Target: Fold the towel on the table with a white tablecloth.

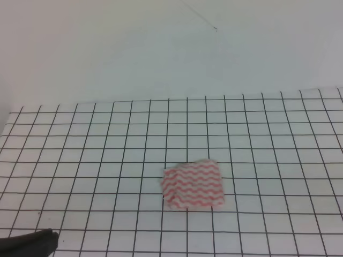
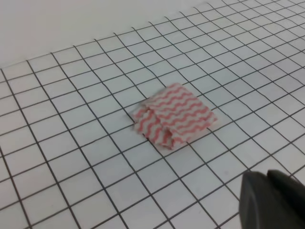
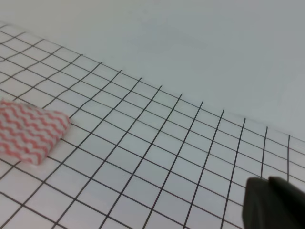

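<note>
Towel [image 1: 193,184] lies toward the near edge of the table [image 1: 300,160], roughly midway between its left and right sides, flat on the gridded tablecloth [image 1: 96,160]. It reads as a small compact block, and the left wrist view shows stacked layers at its near-left edge, so it looks already folded at least once, likely more. Both arms are pulled well clear of it: the left tool [image 2: 274,202] shows only as a dark tip in the corner of its own view and as a dark shape at the near-left edge of the table in the high view; the right tool [image 3: 274,202] shows only as a dark tip, well apart from the towel's corner. Neither holds anything visible, but whether each is open or closed can't be told. Judged step: folding done or nearly done, arms parked. If another fold is wanted, next move calls for reaching back in and pinching a towel edge.
</note>
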Tool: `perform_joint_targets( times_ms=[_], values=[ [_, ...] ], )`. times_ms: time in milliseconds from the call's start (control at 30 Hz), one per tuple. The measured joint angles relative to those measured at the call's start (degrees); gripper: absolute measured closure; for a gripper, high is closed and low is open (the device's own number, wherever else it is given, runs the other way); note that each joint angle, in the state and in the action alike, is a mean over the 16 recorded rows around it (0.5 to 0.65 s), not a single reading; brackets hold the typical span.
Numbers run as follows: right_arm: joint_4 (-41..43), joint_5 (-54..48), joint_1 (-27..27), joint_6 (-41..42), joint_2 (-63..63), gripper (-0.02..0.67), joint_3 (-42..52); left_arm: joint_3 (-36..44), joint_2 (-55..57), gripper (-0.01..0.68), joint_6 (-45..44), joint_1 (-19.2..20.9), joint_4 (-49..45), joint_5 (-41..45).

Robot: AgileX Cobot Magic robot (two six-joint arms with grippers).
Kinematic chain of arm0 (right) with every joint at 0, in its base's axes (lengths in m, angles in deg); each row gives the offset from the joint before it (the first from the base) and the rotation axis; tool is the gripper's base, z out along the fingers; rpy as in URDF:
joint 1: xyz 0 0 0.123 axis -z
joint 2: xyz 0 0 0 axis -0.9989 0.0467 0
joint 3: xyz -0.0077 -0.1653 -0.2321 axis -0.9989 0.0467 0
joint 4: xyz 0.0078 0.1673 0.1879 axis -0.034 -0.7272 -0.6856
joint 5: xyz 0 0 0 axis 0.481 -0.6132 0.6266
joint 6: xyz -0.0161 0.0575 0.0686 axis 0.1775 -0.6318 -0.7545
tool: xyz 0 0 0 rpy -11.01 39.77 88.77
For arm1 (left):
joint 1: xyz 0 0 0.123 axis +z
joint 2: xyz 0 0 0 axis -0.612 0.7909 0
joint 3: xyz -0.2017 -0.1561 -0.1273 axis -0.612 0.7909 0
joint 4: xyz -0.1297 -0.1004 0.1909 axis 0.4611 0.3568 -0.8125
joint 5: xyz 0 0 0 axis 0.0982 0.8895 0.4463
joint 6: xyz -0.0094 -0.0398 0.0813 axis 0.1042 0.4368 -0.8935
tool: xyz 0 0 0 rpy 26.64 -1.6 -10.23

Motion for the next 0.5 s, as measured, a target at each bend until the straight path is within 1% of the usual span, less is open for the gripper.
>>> perform_joint_targets(
  times_ms=[100, 200, 333, 500],
  values=[
    [0.0, 0.0, 0.0, 0.0, 0.0, 0.649, 0.0, 0.8, -0.5, 0.673, 0.0, 0.0, -0.6, -1.7],
    [0.0, 0.0, 0.0, 0.0, 0.0, 0.649, 0.0, 2.8, -2.0, 0.673, 0.3, 0.3, -1.5, -5.5],
    [0.0, 0.0, 0.0, 0.0, 0.0, 0.649, 0.0, 7.5, -5.2, 0.673, 2.4, 1.2, -4.7, -14.0],
    [0.0, 0.0, 0.0, -0.1, 0.0, 0.649, 0.0, 15.7, -11.3, 0.673, 9.4, 3.3, -12.3, -26.0]
  ],
)
